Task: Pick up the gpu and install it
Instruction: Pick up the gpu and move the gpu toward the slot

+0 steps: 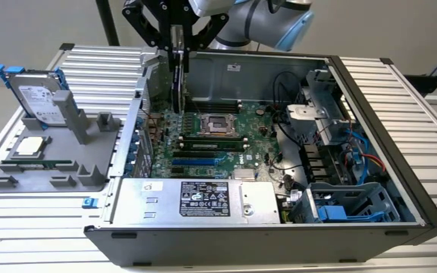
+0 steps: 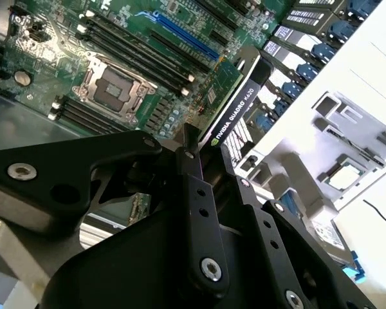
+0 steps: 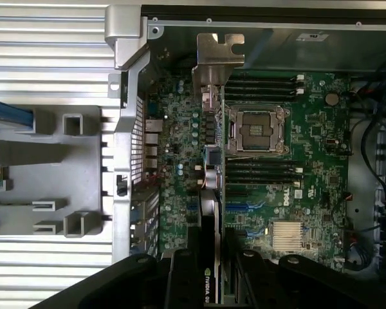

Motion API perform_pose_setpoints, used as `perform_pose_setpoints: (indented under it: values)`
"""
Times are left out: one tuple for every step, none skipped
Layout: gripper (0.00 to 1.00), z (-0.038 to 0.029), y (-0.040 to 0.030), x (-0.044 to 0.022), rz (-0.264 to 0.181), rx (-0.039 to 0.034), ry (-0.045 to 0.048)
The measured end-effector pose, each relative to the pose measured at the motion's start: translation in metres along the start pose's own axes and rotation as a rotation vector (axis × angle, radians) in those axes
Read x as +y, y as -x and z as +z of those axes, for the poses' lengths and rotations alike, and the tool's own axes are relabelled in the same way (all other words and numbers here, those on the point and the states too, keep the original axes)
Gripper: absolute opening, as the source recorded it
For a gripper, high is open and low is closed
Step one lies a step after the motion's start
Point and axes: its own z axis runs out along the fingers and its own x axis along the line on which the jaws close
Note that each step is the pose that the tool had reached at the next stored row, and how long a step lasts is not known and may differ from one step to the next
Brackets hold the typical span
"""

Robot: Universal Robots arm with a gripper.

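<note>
Jaws clenched on the gpu [image 1: 178, 79]: the gripper [image 1: 177, 46] grasps the card near its upper end, one black finger against each face. In the exterior view the card hangs on edge and upright at 12 o'clock of the scene, with its lower part inside the open computer case [image 1: 241, 244]. It stands over the motherboard [image 1: 211, 145], at 11 o'clock of the CPU socket [image 1: 220, 122] and just beside the perforated rear wall [image 1: 139, 122]. Whether its lower edge touches a slot cannot be told.

In the second wrist view the fingers [image 2: 192, 193] flank the card's black cooler shroud, and the green board shows alongside it. In the first wrist view the silver bracket [image 3: 217, 61] sits at the end of the card farthest from the fingers.

Within the case, the power supply [image 1: 196, 202] lies at 6 o'clock of the motherboard and the drive cage [image 1: 340, 207] at 4 o'clock.

Outside the case, at its 9 o'clock, a grey fixture tray [image 1: 93, 170] rests on the ribbed table [image 1: 408, 114]. It carries:
- a hard drive [image 1: 36, 94] in a blue frame, upright at the tray's 12 o'clock end
- a processor chip [image 1: 29, 147], lying flat
- a memory stick [image 1: 36, 165], at 6 o'clock of the chip
</note>
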Motion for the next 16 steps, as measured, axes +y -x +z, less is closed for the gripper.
perform_pose_setpoints:
  values:
    - [0.00, 0.0000, 0.0009, 0.0000, 0.000, 0.0001, -0.0001]
    - [0.00, 0.0000, 0.0017, 0.0000, 0.000, 0.0001, -0.0002]
    - [0.00, 0.0000, 0.0027, 0.0000, 0.000, 0.0002, -0.0009]
    - [0.00, 0.0000, 0.0035, 0.0000, 0.000, 0.0006, -0.0021]
    - [0.00, 0.0000, 0.0044, 0.0000, 0.000, 0.0008, -0.0031]
    - [0.00, 0.0000, 0.0052, 0.0000, 0.000, 0.0008, -0.0036]
    - [0.00, 0.0000, 0.0060, 0.0000, 0.000, 0.0009, -0.0041]
    - [0.00, -0.0001, 0.0067, 0.0000, 0.000, 0.0010, -0.0043]
    - [0.00, -0.0001, 0.0073, -0.0001, 0.000, 0.0010, -0.0044]
    - [0.00, 0.0000, 0.0079, -0.0001, 0.000, 0.0009, -0.0043]
    - [0.00, 0.0000, 0.0085, 0.0000, 0.000, 0.0009, -0.0042]
    - [0.00, 0.0000, 0.0089, 0.0000, 0.000, 0.0009, -0.0044]
    - [0.00, 0.0000, 0.0094, 0.0000, 0.000, 0.0008, -0.0051]
    - [0.00, 0.0000, 0.0098, 0.0000, 0.000, 0.0008, -0.0061]
    - [0.00, 0.0000, 0.0101, 0.0000, 0.000, 0.0009, -0.0067]
    - [0.00, 0.0000, 0.0106, 0.0000, 0.000, 0.0009, -0.0070]
